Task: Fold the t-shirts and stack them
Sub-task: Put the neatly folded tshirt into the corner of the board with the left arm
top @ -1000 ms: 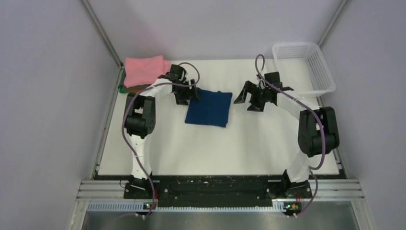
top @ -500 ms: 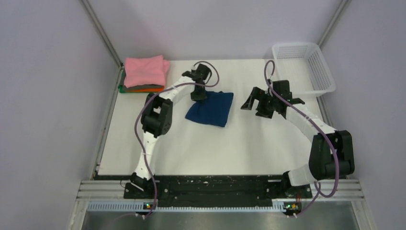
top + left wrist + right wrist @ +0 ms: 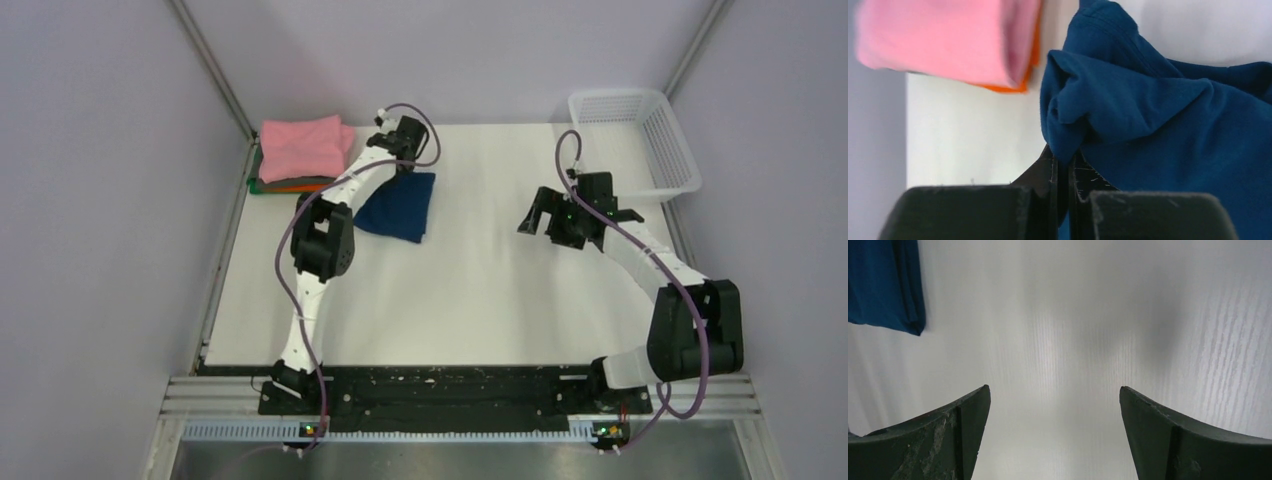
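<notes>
- Seeing the left gripper (image 3: 1062, 160) clamping a bunched corner of the navy shirt (image 3: 398, 207), fingers nearly shut with just cloth between them.
- Placing that shirt folded into a square at upper left of centre in the top view, just right of the stack; not telling whether it's fully off the table (image 3: 480, 290).
- Worrying about such a small bite: risking the cloth slipping out on the way over, or the fold flopping open with only one corner pinched.
- Also risking the loose part dragging over the pink shirt (image 3: 303, 145) and shoving it off the orange (image 3: 292, 184) and green (image 3: 258, 186) ones underneath.
- Spotting the right gripper (image 3: 1054, 390) spread wide, holding nothing, hovering over bare table at centre right, well apart from the shirt.
- Getting tight at upper left: stack sitting right against the left wall and table edge, leaving little room for overshooting.
- Having plenty of open table through the centre and bottom, with the basket (image 3: 615, 95) tucked away at upper right.
</notes>
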{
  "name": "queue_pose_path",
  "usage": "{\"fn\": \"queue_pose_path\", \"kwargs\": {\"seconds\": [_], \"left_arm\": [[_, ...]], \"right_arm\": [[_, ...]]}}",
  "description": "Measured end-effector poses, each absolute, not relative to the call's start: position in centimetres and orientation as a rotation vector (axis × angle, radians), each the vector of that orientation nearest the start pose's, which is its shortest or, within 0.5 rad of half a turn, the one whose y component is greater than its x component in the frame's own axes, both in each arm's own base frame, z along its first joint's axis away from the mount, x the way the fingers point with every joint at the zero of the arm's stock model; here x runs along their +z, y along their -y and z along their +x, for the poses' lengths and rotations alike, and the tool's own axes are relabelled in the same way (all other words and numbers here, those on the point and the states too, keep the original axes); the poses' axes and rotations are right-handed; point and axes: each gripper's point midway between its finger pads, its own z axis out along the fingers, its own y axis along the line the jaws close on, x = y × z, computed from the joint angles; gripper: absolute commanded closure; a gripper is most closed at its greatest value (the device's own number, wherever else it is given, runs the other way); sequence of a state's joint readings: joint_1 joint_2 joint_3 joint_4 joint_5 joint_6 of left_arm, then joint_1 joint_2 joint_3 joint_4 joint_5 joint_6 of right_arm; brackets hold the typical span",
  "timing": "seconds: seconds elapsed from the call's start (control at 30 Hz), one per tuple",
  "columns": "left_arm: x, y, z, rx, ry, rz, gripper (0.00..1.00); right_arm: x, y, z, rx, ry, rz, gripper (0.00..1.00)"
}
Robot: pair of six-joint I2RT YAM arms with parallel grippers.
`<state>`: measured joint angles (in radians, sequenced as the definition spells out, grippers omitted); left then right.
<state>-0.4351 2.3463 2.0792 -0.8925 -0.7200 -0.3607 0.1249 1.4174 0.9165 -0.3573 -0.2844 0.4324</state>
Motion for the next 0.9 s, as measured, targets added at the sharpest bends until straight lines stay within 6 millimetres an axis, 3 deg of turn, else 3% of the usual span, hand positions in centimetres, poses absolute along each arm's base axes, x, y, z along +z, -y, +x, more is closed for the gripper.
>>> {"fn": "queue_pose_path", "kwargs": {"seconds": [0.2, 0.33, 0.5, 0.9], "left_arm": [[12.8, 7.2, 54.3, 0.791, -2.260, -0.092, 1.00], [16.1, 5.4, 56.2, 0.862, -2.178, -0.049, 1.00], [20.3, 4.6, 58.5, 0.860, -2.069, -0.036, 1.00], [25.0, 4.3, 59.4, 0.802, -1.995, 0.032, 1.00]], "right_arm": [[10.9, -9.9, 34.2, 0.516, -2.435, 0.210, 0.01], [11.0, -9.4, 34.4, 0.487, -2.426, 0.203, 0.01], [10.9, -8.2, 34.7, 0.464, -2.419, 0.233, 0.01], [11.5, -6.8, 35.4, 0.514, -2.384, 0.287, 0.01]]}}
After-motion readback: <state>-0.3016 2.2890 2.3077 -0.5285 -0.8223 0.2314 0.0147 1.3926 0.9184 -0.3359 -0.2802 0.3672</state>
